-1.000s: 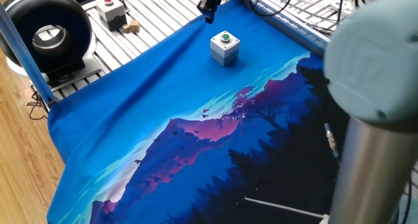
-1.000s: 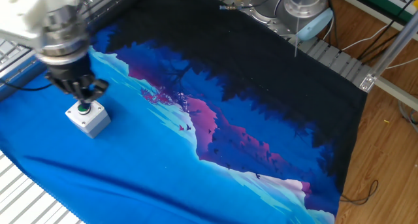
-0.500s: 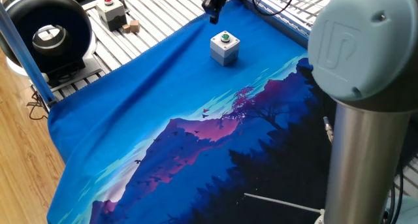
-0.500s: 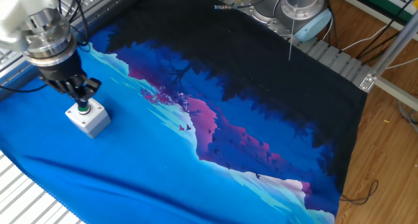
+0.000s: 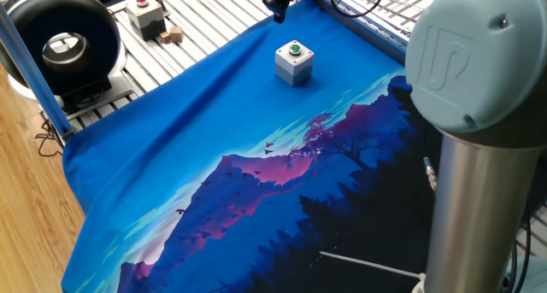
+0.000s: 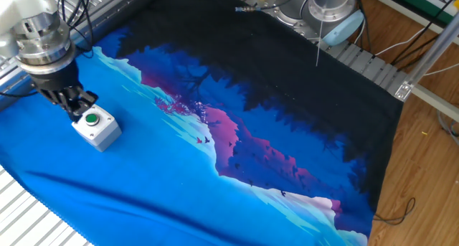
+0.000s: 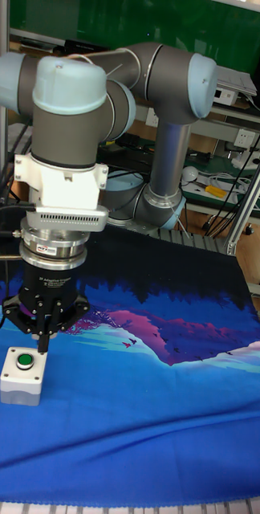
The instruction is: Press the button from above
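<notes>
On blue cloth [image 5: 171,156], button [image 7: 22,360] uncovered; my jaws [image 7: 43,345] just beside, touching together, holding nothing.

UR logo, embossed, on the arm's blue joint cap [image 5: 466,58]. Print on the gripper's black body [image 7: 46,280]: too small to read.

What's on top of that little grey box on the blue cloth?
A round green button with a silver ring sits on top of the grey box. Nothing covers it; the gripper hangs beside it, not touching.
</notes>
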Robot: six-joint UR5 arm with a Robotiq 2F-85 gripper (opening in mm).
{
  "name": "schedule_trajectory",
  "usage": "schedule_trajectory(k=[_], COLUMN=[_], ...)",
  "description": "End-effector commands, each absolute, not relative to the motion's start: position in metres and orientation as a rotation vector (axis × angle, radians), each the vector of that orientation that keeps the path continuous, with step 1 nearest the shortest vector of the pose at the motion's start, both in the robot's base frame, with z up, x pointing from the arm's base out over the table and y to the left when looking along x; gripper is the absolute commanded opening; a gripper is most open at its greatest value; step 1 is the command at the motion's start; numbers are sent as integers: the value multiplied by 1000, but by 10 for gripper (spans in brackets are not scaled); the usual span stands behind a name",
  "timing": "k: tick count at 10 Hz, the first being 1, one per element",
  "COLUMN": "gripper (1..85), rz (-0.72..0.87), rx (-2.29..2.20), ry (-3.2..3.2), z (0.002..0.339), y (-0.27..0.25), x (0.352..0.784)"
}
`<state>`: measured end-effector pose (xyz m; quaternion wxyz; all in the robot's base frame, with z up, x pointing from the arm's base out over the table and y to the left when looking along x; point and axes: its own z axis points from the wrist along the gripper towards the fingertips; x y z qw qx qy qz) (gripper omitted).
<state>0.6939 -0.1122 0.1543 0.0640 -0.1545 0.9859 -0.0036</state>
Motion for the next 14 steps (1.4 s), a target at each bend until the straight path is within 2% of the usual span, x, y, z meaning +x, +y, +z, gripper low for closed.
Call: schedule_trajectory(k=[1,4,7,9,10,11,14], gripper=[270,417,643,707,767,720,750], rz=[-45,-64,-39,-30,-43,-37,-28], rx=[-658,-753,-804,-801,-804,-792,-805], ry=[2957,2964,2931,2899,2874,2876,2881], z=[143,132,127,128,129,129,125], y=[-135,-152,-137,-136,-137,-136,-132], x=[682,669,669,680,687,688,683])
